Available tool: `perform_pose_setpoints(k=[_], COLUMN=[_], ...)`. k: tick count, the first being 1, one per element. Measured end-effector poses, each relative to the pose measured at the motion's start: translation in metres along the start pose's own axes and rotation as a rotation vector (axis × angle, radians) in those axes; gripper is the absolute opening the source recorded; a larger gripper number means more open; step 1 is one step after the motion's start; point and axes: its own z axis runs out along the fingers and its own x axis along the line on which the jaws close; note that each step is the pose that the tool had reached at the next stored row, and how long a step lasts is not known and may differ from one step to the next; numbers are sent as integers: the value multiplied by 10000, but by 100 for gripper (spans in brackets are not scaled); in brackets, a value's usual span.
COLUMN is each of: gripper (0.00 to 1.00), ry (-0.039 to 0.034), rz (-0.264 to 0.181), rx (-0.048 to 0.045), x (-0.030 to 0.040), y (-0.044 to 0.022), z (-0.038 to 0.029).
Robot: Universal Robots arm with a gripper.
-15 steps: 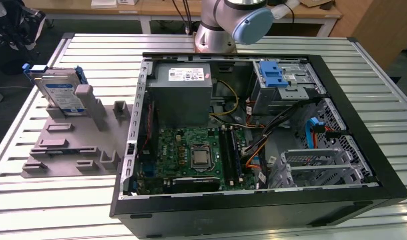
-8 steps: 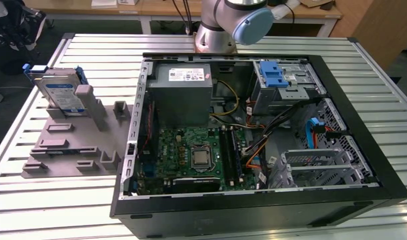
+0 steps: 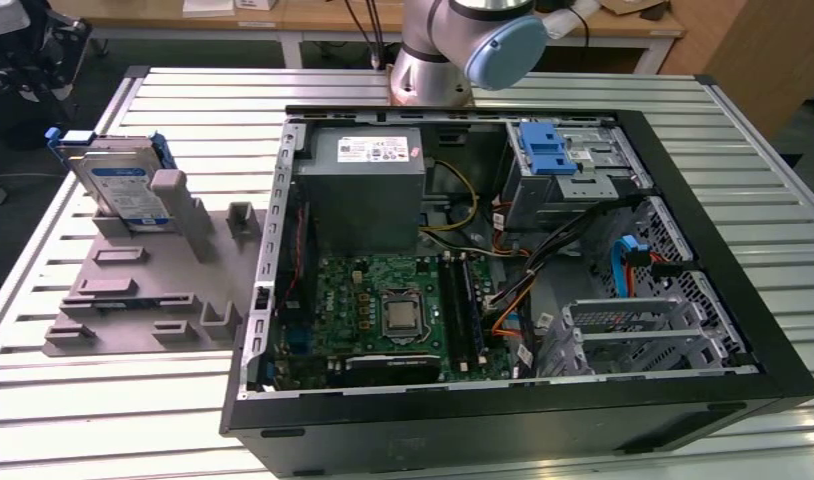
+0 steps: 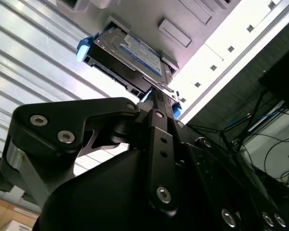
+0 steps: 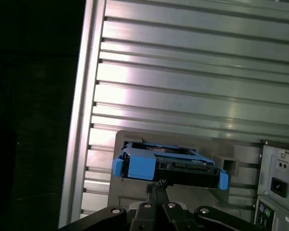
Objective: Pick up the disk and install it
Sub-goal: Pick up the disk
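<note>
The disk (image 3: 122, 186), a silver drive with a white-and-blue label in a blue carrier, stands on edge in a slot of the grey holder (image 3: 140, 290) at the exterior view's left. Both wrist views look down on the disk (image 4: 135, 53) (image 5: 171, 166), which is seated in the holder. My gripper (image 5: 155, 185) (image 4: 159, 94) hangs just above the disk's upper edge, apart from it. Its thin fingers are shut together with nothing between them.
The open computer case (image 3: 727, 300) lies on the slatted metal table (image 3: 87, 400), to the right of the holder in the exterior view. Inside are a grey power supply (image 3: 367, 180), the motherboard (image 3: 380, 310) and a blue-latched drive cage (image 3: 554, 155). The arm's base (image 3: 441, 60) stands behind the case.
</note>
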Motion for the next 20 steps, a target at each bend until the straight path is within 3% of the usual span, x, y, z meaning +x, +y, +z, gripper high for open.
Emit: perform_pose_setpoints(k=[16, 20], gripper=[11, 11], ry=[3, 14], rz=[-194, -770], rx=[-5, -18], x=[0, 0], y=[0, 0], z=[0, 2])
